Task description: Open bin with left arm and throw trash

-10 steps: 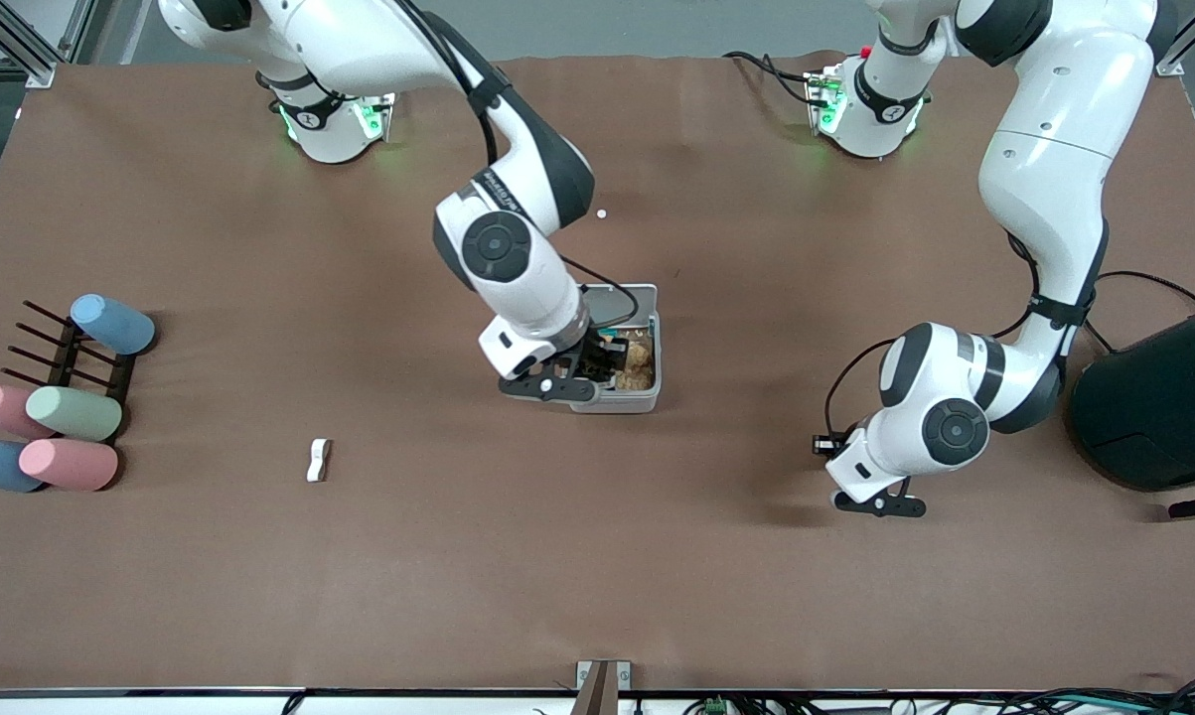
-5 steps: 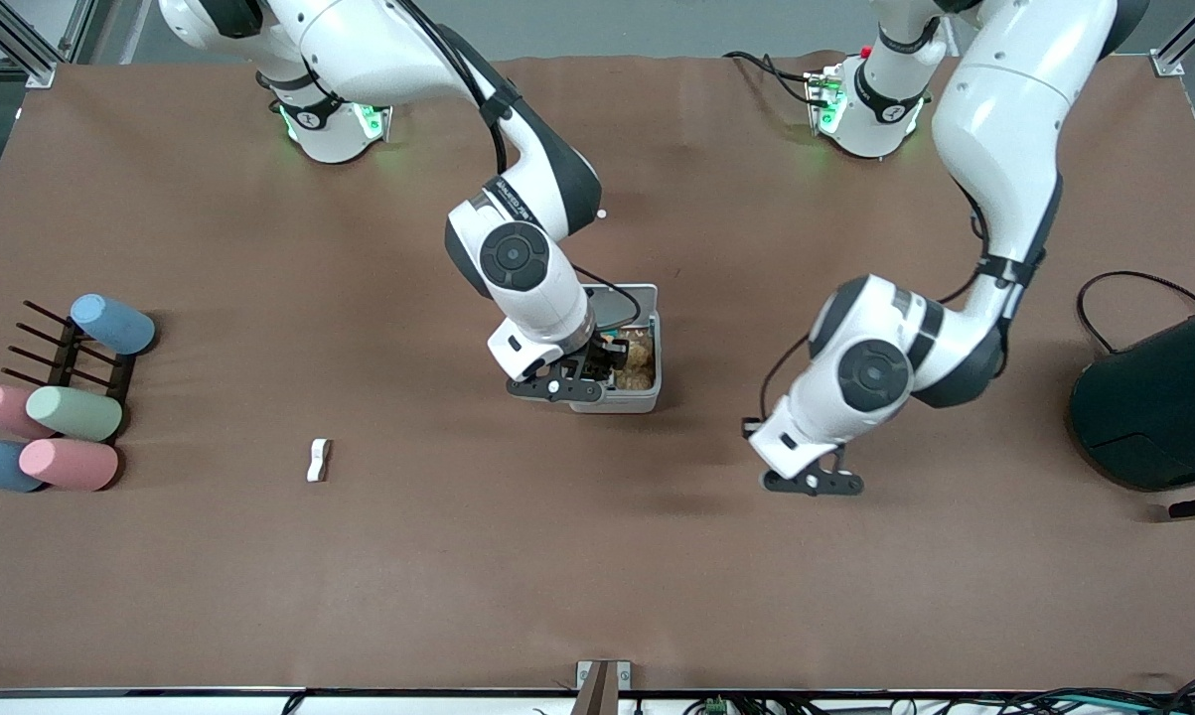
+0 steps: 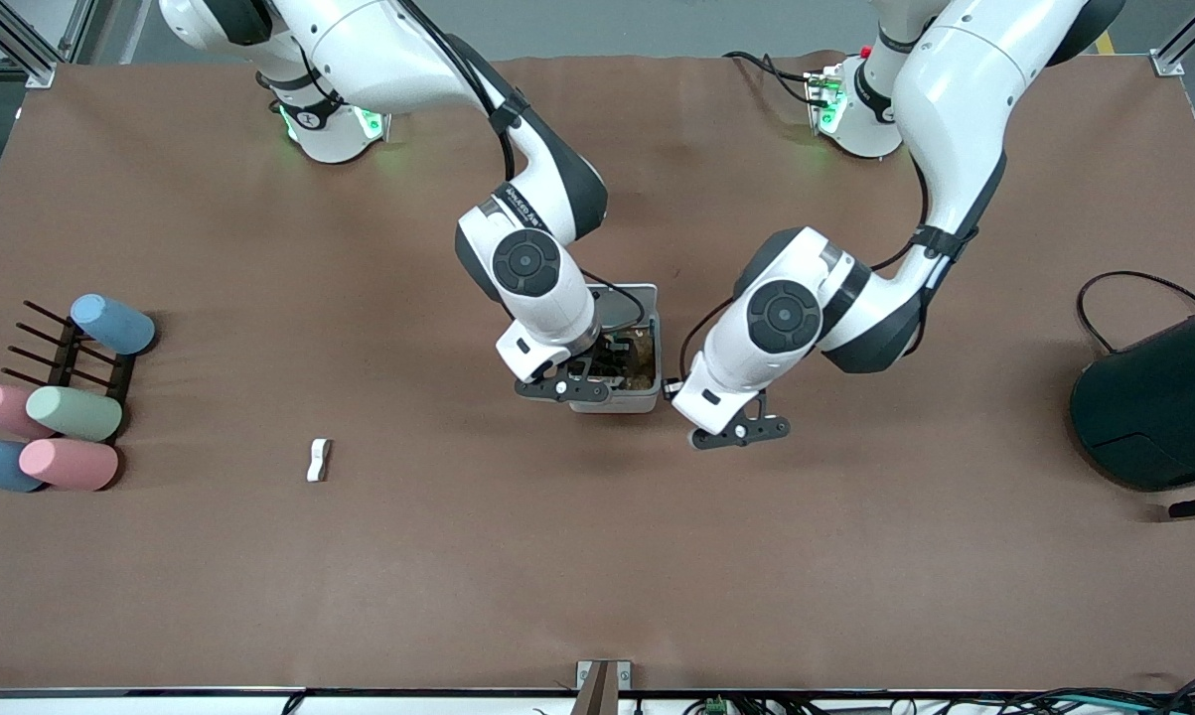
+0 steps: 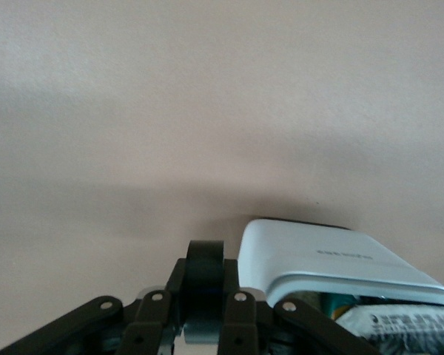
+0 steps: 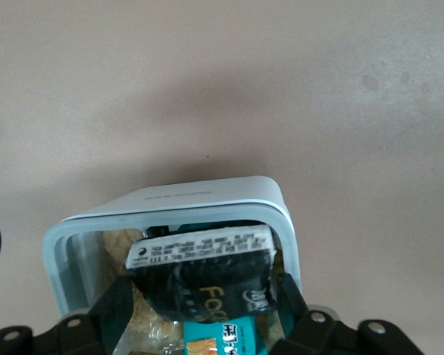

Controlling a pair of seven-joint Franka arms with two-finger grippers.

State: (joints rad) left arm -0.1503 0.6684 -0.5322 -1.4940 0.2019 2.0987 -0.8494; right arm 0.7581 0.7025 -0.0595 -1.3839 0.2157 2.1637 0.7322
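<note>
The light-grey bin (image 3: 647,397) stands mid-table with its white lid (image 3: 625,301) swung open. It holds crumpled wrappers. My right gripper (image 3: 585,382) hangs in the bin's mouth, wide open above the black printed packet (image 5: 207,274), whose white label edge lies over the bin's (image 5: 200,194) contents. My left gripper (image 3: 734,432) hovers just beside the bin, toward the left arm's end, shut on the little black tape roll (image 4: 206,275). The bin (image 4: 325,255) shows close in the left wrist view. The white bone-shaped strip (image 3: 319,460) lies on the table toward the right arm's end.
Several pastel cylinders (image 3: 73,412) lie by a black rack (image 3: 66,356) at the right arm's end. A large dark teal container (image 3: 1158,407) with a black cable (image 3: 1133,283) stands at the left arm's end.
My left arm has swung from near the teal container to right beside the bin, carrying the tape roll. My right gripper has stayed in the bin, shifting only slightly.
</note>
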